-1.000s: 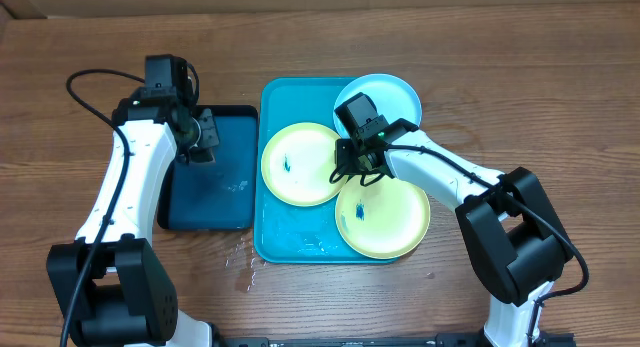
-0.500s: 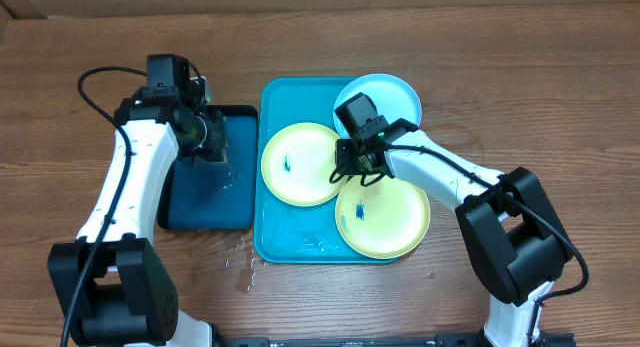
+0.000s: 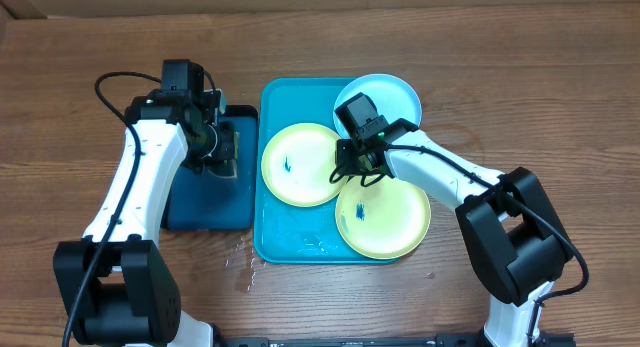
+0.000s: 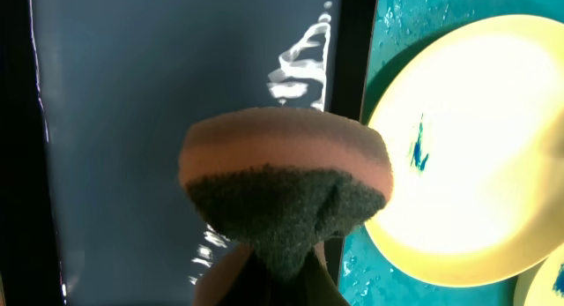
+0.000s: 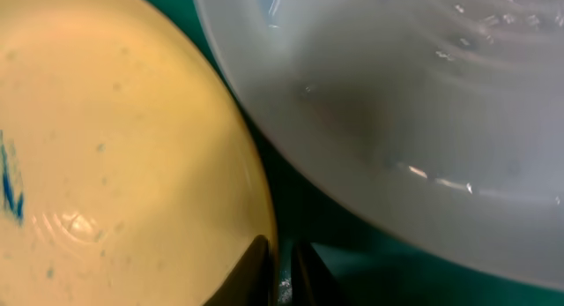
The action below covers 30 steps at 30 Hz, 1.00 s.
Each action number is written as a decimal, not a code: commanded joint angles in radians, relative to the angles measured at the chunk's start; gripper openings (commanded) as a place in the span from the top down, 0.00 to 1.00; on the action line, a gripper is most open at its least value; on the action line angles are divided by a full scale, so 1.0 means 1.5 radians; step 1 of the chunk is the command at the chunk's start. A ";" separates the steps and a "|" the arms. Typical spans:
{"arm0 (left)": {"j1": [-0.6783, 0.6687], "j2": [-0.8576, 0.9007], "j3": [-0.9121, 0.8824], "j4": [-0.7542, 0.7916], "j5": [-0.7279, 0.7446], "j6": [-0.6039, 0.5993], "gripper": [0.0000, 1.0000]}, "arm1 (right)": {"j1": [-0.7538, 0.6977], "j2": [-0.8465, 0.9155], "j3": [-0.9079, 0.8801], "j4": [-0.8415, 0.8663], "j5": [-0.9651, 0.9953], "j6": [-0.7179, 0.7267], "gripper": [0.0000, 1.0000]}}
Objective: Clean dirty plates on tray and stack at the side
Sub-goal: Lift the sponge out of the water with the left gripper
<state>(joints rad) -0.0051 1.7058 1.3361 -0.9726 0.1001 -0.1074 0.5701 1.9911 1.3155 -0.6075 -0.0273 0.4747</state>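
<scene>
"Lying mid-table, the tray point(image 3: 275, 242) carries all three plates, with the dark tray point(image 3: 200, 202) just left of it. Is anything stacked at the side?"

"Nothing. The left yellow plate point(image 3: 295, 172) and right yellow plate point(image 3: 390, 222) lie in the tray, each smeared blue. The blue plate point(image 3: 385, 95) is at its far right corner. Cleaning looks barely begun."

"And the sponge?"

"The sponge point(image 4: 284, 178) hangs over the dark tray's right edge, just beside the left yellow plate. The left gripper point(image 3: 225, 145) has its fingers closed on it from above."

"The other arm?"

"The right gripper point(image 3: 352, 175) sits low between the three plates. Its fingertips point(image 5: 258, 264) stand close together at the left yellow plate's rim. Whether they pinch it cannot be told."

"So what comes next?"

"Probably the sponge crosses onto that plate and rubs the smear point(image 4: 418, 147). The right arm would need to steady the rim so the plate does not slide."
</scene>
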 commanded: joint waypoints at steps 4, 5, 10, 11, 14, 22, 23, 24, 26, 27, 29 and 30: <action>-0.002 -0.006 0.010 -0.001 -0.014 0.008 0.96 | -0.003 0.007 0.019 -0.004 -0.012 -0.002 0.83; -0.002 -0.006 0.010 -0.002 -0.020 0.003 0.96 | -0.003 0.007 0.019 -0.002 -0.013 -0.002 0.83; -0.002 -0.006 0.010 -0.001 -0.034 0.002 0.96 | -0.003 0.005 0.019 0.005 -0.012 -0.002 0.95; -0.002 -0.006 0.010 0.001 -0.035 0.002 0.96 | -0.003 0.005 0.019 0.006 -0.012 -0.002 0.96; -0.002 -0.006 0.010 0.001 -0.035 0.002 0.96 | -0.003 0.005 0.019 0.005 -0.013 -0.002 0.96; -0.002 -0.006 0.010 0.001 -0.035 0.002 0.96 | -0.003 0.005 0.019 0.011 -0.037 0.015 0.85; -0.002 -0.006 0.010 0.001 -0.035 0.002 0.96 | -0.003 0.005 0.019 0.013 -0.037 0.015 0.84; -0.002 -0.006 0.010 0.001 -0.035 0.002 0.96 | -0.003 0.005 0.019 0.016 -0.037 0.015 0.83; -0.002 -0.006 0.010 0.001 -0.035 0.002 0.96 | -0.003 0.005 0.019 0.019 -0.035 0.015 0.84; -0.002 -0.006 0.010 0.001 -0.035 0.002 0.96 | -0.003 0.005 0.019 0.020 -0.035 0.015 0.90; -0.002 -0.006 0.010 0.001 -0.035 0.002 0.96 | -0.003 0.005 0.019 0.020 -0.035 0.015 0.96; -0.002 -0.006 0.010 0.001 -0.035 0.002 0.96 | -0.003 0.005 0.019 0.019 -0.036 0.015 0.96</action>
<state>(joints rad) -0.0051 1.7058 1.3357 -0.9730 0.0597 -0.1078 0.5694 1.9911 1.3186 -0.5861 -0.0750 0.4961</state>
